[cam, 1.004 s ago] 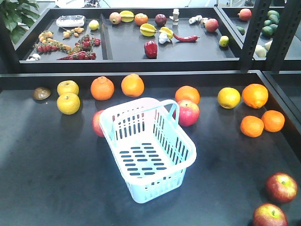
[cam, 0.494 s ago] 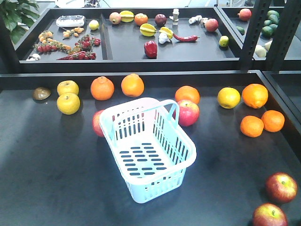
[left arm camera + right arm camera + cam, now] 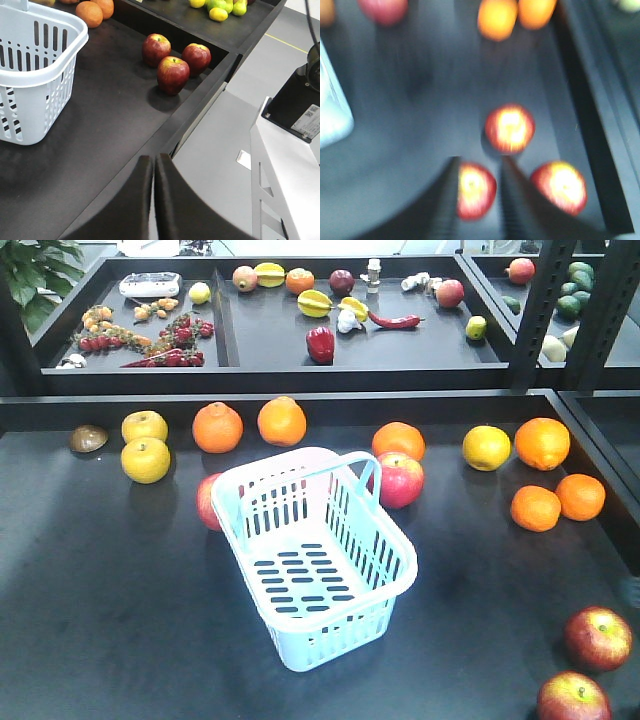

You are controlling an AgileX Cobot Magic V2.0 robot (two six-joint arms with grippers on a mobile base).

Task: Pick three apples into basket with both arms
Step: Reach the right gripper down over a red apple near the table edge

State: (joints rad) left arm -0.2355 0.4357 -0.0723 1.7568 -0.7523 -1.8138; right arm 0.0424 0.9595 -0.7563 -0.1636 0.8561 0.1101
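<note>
I see the wide black counter [image 3: 100, 590] with the pale blue slotted plastic basket [image 3: 330, 645] standing near its middle. The three round dark red apples [image 3: 173, 74] lie close together near the right edge, well apart from the basket. The left tool [image 3: 153, 159] has its fingers pressed together over the counter's edge. The right tool [image 3: 480, 160], blurred, has its fingers apart above one apple

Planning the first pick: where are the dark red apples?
In the front view, the apples sit at the near right corner of the table, right of the basket, clustered together.
</note>
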